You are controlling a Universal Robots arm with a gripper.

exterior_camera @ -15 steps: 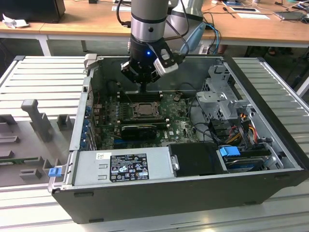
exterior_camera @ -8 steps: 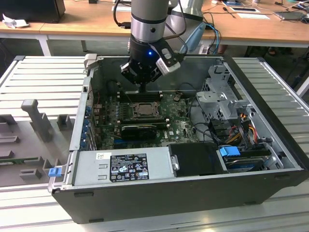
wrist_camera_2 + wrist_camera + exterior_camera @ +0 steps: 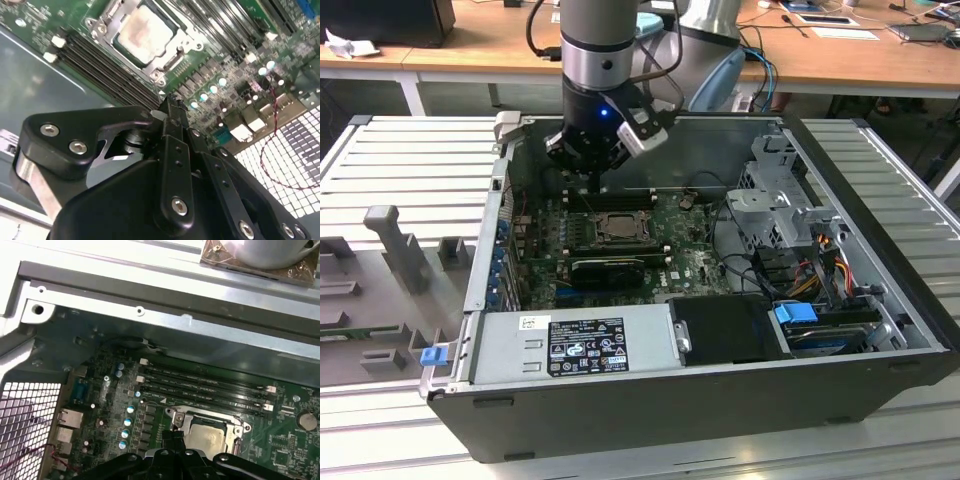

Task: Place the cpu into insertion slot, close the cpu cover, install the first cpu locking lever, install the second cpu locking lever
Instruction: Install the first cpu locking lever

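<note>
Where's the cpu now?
The small tan-silver square cpu sits in the metal-rimmed square insertion slot on the green circuit board, beside the long black memory slots, ahead of the gripper in both wrist views.

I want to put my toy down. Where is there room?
Bare: the ribbed table at the exterior view's left, bordered by case and grey tray, and along the case's other side. Crowded: inside the case, with board, cables and gripper.
</note>
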